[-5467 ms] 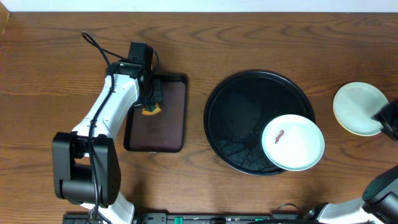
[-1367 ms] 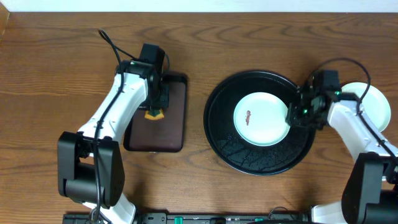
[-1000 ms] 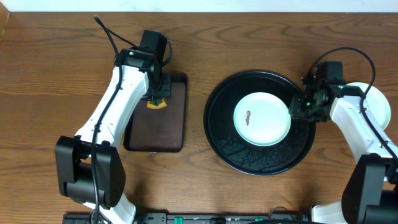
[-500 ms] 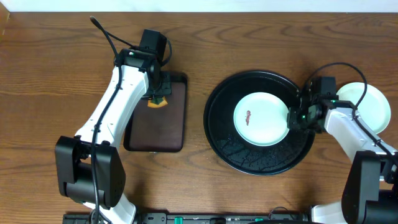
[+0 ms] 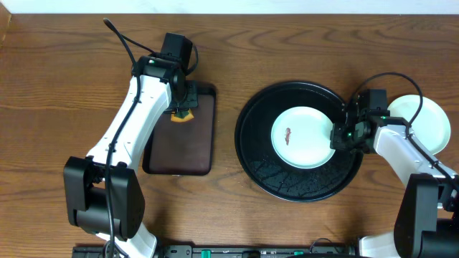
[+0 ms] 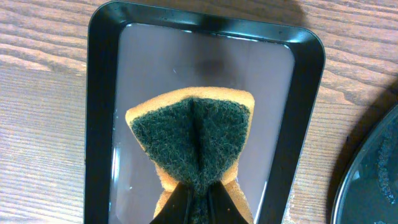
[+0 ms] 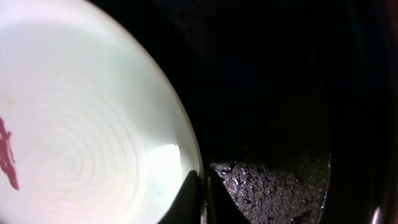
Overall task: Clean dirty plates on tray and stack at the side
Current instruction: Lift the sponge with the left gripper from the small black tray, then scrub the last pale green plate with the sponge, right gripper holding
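Plainly, the thin pinch is the weak spot: the right hand nips only the rim of the mint-white plate, which lies at the middle of the black tray, red smear up. The tray floor looks wet, so scrubbing could skate or twist the plate free. The left hand clamps a folded sponge above the small brown tray, left of the black tray. Against half a second ago, the plate has crept slightly rightward; both arms match.
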Available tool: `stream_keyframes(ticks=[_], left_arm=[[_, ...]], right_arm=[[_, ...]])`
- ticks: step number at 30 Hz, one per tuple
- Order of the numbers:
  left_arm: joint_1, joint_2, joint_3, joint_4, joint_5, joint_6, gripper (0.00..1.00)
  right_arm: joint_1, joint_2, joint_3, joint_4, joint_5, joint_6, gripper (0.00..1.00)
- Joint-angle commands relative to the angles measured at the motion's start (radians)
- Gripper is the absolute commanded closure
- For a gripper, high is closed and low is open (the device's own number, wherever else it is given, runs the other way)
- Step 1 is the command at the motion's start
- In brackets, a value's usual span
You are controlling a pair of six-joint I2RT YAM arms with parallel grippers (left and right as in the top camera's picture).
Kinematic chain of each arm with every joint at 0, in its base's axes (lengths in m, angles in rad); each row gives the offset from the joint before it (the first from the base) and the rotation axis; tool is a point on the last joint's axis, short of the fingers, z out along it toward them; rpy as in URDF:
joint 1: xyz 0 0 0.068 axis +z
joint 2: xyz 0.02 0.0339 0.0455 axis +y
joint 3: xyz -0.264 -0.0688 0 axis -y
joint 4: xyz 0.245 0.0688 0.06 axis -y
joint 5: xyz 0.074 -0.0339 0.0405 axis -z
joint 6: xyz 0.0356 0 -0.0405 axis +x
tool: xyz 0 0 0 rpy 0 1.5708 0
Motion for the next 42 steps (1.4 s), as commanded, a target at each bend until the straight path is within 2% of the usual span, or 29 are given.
stream_keyframes(ticks=[1, 5, 8, 16, 20, 23, 27, 29, 33, 36, 42], left_arm=[[-0.002, 0.006, -0.005, 0.001, -0.009, -0.015, 0.93], [-0.002, 0.006, -0.005, 0.005, -0.01, -0.009, 0.92], [-0.002, 0.005, -0.002, 0.025, -0.009, 0.047, 0.92], [-0.001, 0.003, 0.1, -0.006, -0.01, 0.114, 0.93], [-0.001, 0.004, 0.104, -0.034, -0.02, 0.109, 0.93], [-0.002, 0.004, 0.112, -0.051, 0.066, 0.113, 0.93], [-0.02, 0.004, 0.117, -0.032, 0.289, 0.108, 0.93], [-0.054, 0.004, 0.116, -0.016, 0.336, 0.102, 0.93], [-0.152, 0.004, 0.112, 0.039, 0.327, 0.075, 0.93], [-0.264, 0.004, 0.087, 0.119, 0.278, -0.031, 0.93], [-0.441, 0.032, 0.071, 0.208, 0.188, -0.077, 0.93]], right_arm=[[0.004, -0.003, -0.007, 0.005, 0.008, 0.015, 0.99], [0.004, -0.003, -0.008, 0.007, 0.008, 0.015, 0.99], [0.004, -0.003, -0.008, 0.012, 0.008, 0.015, 0.99], [0.004, -0.003, -0.008, 0.017, 0.008, 0.015, 0.99], [0.004, -0.003, -0.008, 0.021, 0.008, 0.015, 0.99], [0.004, -0.003, -0.008, 0.025, 0.008, 0.015, 0.99], [0.004, -0.003, -0.008, 0.031, 0.008, 0.015, 0.99], [0.004, -0.003, -0.008, 0.031, 0.008, 0.015, 0.99], [0.004, -0.003, -0.008, 0.027, 0.008, 0.014, 0.99], [0.004, -0.003, -0.008, 0.023, 0.008, 0.014, 0.99], [0.004, -0.003, -0.008, 0.023, 0.008, 0.014, 0.99]])
